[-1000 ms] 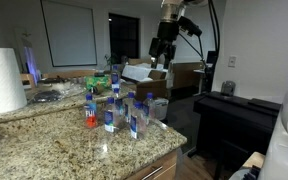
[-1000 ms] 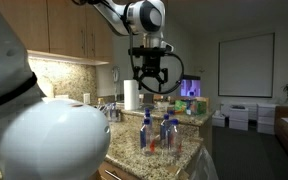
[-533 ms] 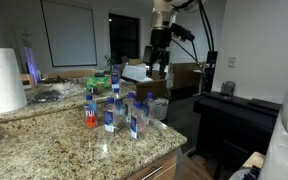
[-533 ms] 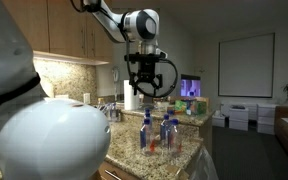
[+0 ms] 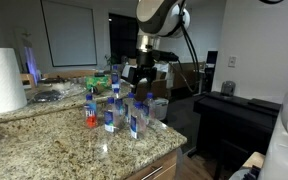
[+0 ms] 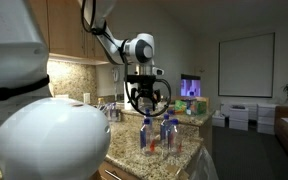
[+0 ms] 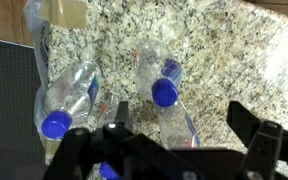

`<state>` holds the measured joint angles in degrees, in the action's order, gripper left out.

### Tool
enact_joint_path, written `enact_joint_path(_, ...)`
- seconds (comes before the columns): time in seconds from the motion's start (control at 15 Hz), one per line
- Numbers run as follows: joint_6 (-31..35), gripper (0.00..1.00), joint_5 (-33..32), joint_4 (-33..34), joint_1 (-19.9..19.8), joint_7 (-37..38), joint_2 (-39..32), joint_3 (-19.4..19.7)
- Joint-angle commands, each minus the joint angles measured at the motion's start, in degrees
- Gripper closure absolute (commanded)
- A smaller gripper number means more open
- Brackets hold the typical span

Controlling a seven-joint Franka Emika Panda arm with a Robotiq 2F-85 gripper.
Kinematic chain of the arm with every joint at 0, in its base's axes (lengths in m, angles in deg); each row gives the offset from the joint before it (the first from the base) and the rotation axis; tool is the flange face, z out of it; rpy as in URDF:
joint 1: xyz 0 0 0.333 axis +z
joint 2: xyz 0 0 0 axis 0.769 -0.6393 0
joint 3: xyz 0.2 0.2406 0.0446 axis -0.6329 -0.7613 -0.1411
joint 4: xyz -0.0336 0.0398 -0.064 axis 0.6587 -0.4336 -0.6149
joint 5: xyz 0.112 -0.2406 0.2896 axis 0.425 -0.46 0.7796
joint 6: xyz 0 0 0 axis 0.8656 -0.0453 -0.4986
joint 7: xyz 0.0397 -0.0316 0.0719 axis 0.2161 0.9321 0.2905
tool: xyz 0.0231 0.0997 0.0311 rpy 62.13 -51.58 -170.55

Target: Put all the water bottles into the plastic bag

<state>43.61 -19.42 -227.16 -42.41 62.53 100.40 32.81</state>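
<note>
Wrist view: water bottles [image 7: 164, 95] stand blue caps up on the speckled granite counter [image 7: 234, 50], directly below the gripper [image 7: 177, 112], whose jaws are spread wide and hold nothing. Both exterior views show the bottles [image 5: 119, 105] [image 6: 159, 130] clustered near the counter's end, with the gripper [image 5: 142, 72] [image 6: 147, 97] hanging just above them. Paper towel roll [image 5: 2, 80] sits well apart on the same counter.

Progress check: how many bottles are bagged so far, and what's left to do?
Done: nothing that I can see; the water bottles sit grouped on the counter, none visibly bagged. In hand: nothing; the gripper hangs open and empty above them. Left: every bottle in view needs picking and bagging.
</note>
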Motion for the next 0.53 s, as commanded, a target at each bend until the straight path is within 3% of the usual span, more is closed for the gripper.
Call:
enact_joint_path(0.0,4.4,0.0,-0.2,-0.9,0.0,2.3,-2.9,-0.8)
enact_joint_path(0.47,4.5,0.0,1.2,-0.8,0.4,1.7,-6.3,-1.1)
